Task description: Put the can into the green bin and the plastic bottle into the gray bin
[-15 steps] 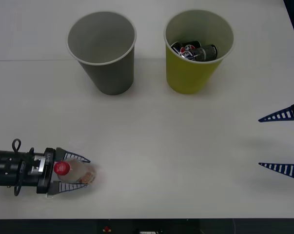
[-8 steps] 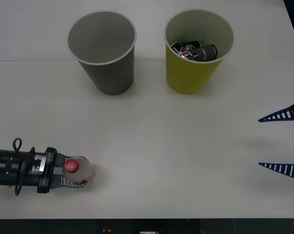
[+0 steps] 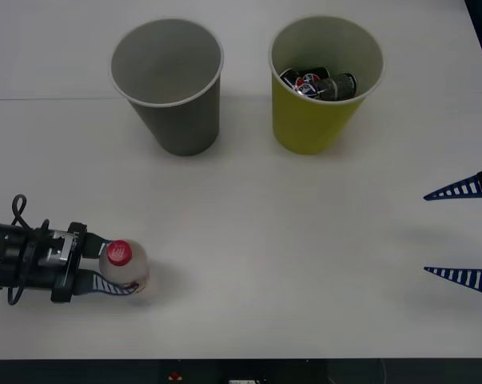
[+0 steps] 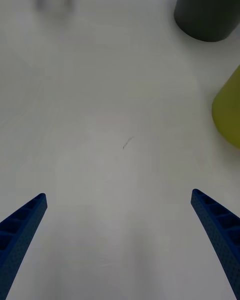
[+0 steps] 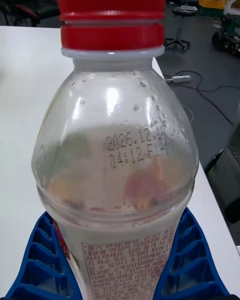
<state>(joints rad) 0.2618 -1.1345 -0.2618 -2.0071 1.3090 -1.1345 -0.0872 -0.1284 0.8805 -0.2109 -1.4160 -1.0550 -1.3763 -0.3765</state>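
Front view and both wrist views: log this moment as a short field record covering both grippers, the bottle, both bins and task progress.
left gripper: shut on the plastic bottle, near-left part of the table
plastic bottle: upright, red cap up, between the blue fingers
right gripper: open, idle at the table's right edge
gray bin: upright, nothing visible inside
green bin: upright, right of the gray bin, holds dark cans
progress: cans binned; bottle not yet in the gray bin
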